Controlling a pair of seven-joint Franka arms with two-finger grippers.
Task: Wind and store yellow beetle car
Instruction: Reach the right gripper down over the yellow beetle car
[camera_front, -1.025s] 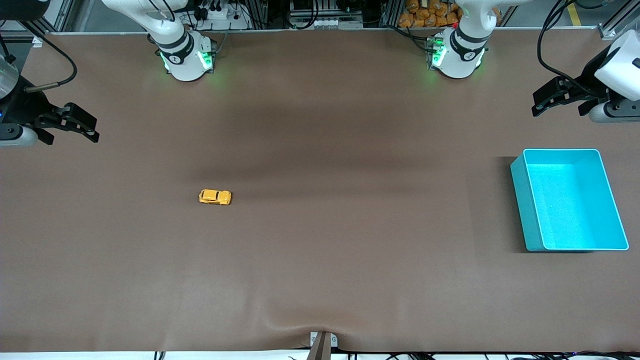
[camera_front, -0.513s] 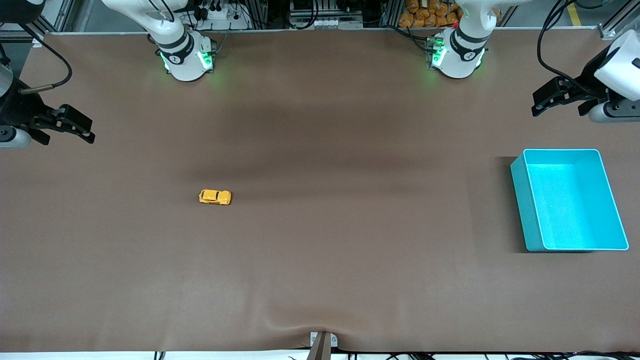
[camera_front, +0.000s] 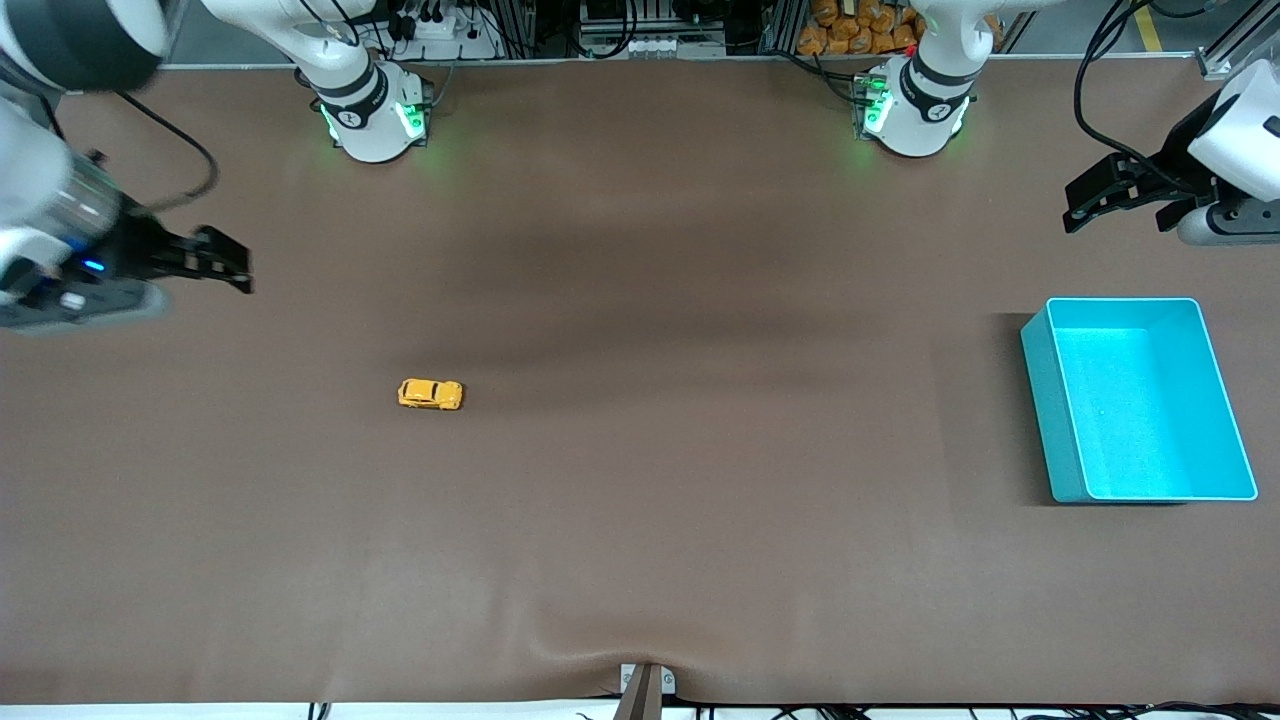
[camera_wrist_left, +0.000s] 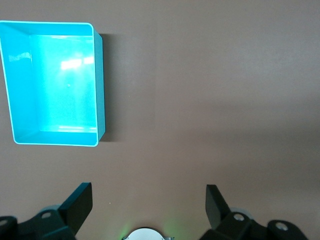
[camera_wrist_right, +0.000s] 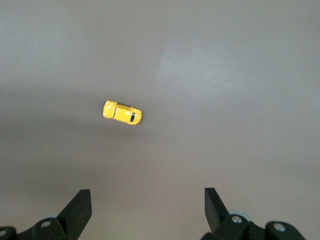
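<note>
Right end effector has swung inward from the left edge of the front frame and now sits at upper left, over bare counter, closer to the yellow beetle car than a second ago. Its fingers stand wide apart with nothing between them; the right wrist view shows both fingertips spread and the car centred ahead of them.

The car is unmoved: on its wheels on the counter, left of centre in the front frame, toward the right arm's end, untouched.

Left end effector waits at upper right, unchanged, fingers wide and empty, above the counter near the turquoise bin. The bin is empty.

Reading: approach phase has begun with the right arm. Winding and storing are not started.
</note>
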